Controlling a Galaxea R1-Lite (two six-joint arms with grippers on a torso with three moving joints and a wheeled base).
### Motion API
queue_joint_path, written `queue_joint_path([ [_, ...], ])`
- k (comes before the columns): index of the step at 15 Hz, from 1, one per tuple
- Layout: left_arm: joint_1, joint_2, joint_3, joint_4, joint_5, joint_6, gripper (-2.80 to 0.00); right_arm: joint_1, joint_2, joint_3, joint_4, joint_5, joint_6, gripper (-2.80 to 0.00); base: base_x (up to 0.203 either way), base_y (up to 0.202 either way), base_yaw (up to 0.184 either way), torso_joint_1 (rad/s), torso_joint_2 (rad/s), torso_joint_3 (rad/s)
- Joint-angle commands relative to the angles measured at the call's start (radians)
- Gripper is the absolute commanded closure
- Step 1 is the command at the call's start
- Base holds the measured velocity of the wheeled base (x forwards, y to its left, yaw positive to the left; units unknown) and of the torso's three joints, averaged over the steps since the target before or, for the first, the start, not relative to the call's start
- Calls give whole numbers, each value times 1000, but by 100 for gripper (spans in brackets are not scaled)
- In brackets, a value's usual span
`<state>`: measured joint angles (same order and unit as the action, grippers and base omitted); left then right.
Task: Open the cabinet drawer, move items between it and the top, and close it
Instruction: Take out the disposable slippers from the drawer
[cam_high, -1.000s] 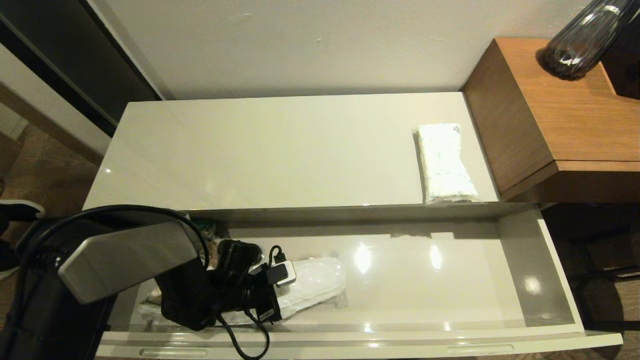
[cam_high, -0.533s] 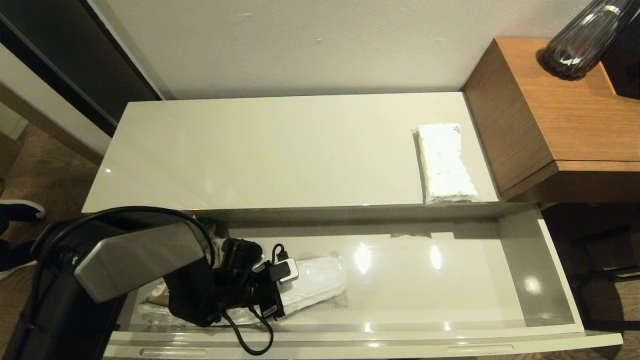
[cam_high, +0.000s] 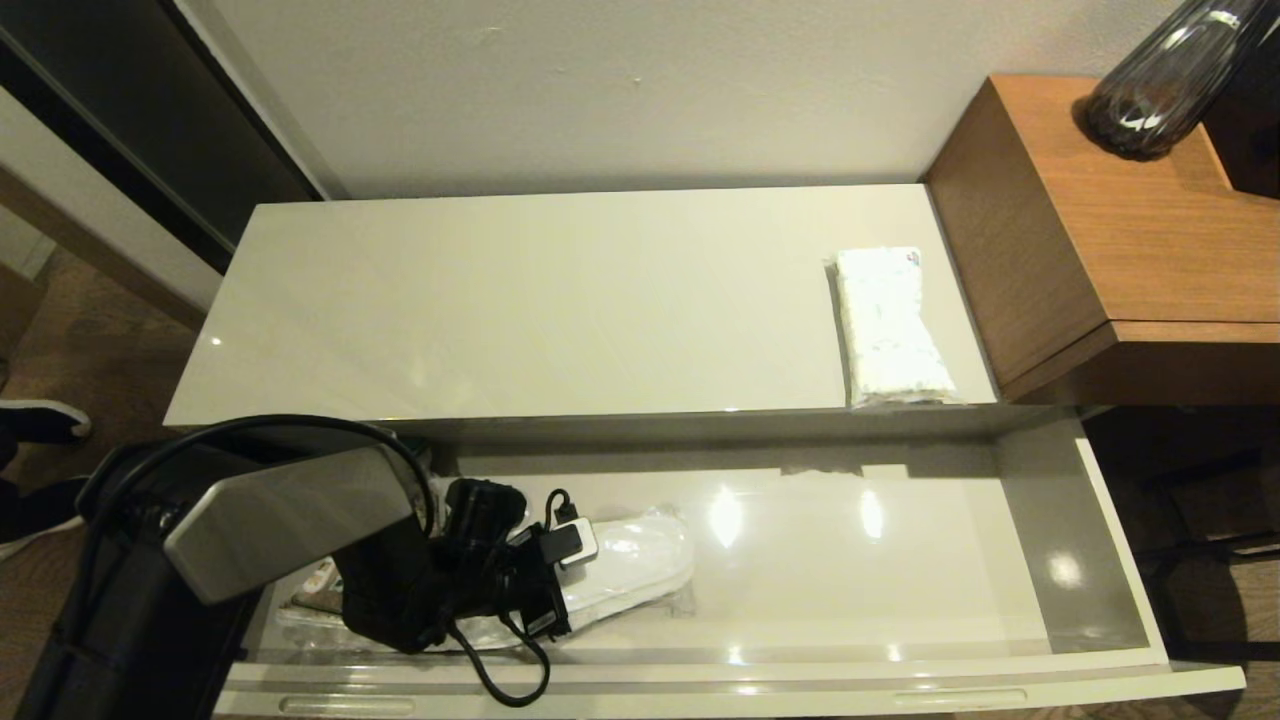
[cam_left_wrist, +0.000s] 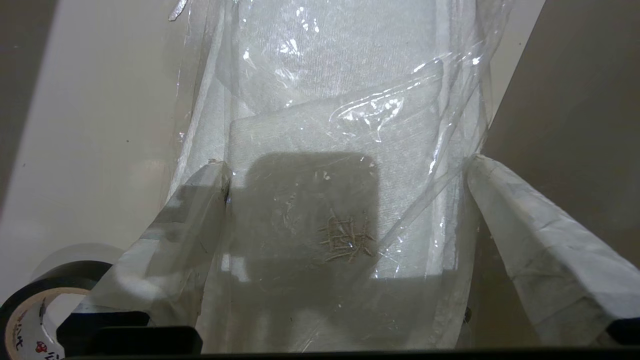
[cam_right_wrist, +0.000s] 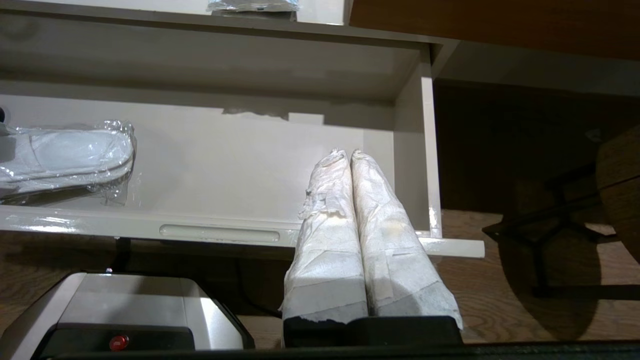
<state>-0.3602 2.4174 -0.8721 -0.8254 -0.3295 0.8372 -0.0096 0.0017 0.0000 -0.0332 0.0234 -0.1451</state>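
The cabinet drawer (cam_high: 700, 688) stands pulled out, its floor glossy and mostly bare. The wrapped white slippers (cam_high: 630, 560) lie in its left half. My left gripper (cam_left_wrist: 347, 162) is down in the drawer, open, with one finger on either side of the slippers (cam_left_wrist: 340, 100); the clear wrap brushes both fingers. In the head view the left wrist (cam_high: 500, 585) covers the slippers' near end. The tissue pack (cam_high: 890, 325) lies on the top (cam_high: 550, 300) at its right end. My right gripper (cam_right_wrist: 348, 152) hangs shut and empty before the drawer's right front corner (cam_right_wrist: 430, 235).
A black tape ring (cam_left_wrist: 30, 310) sits in the drawer beside my left fingers. A higher orange-brown wooden surface (cam_high: 1120, 220) with a dark glass vase (cam_high: 1160, 80) adjoins the cabinet on the right. A shoe (cam_high: 40, 420) is on the floor at the left.
My left arm has shifted a little to the right over the slippers. Its fingers have stayed open, and the slippers and tissue pack have not moved.
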Motion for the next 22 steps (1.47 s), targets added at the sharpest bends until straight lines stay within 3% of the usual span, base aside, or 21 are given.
queue_joint_path([
  [1, 3, 8, -4, -4, -2, 5, -280, 0, 1, 2, -1, 0, -1, 0, 0, 0, 0, 0, 0, 0],
  [22, 3, 38, -33, 0, -10, 2, -280, 0, 1, 2, -1, 0, -1, 0, 0, 0, 0, 0, 0, 0],
])
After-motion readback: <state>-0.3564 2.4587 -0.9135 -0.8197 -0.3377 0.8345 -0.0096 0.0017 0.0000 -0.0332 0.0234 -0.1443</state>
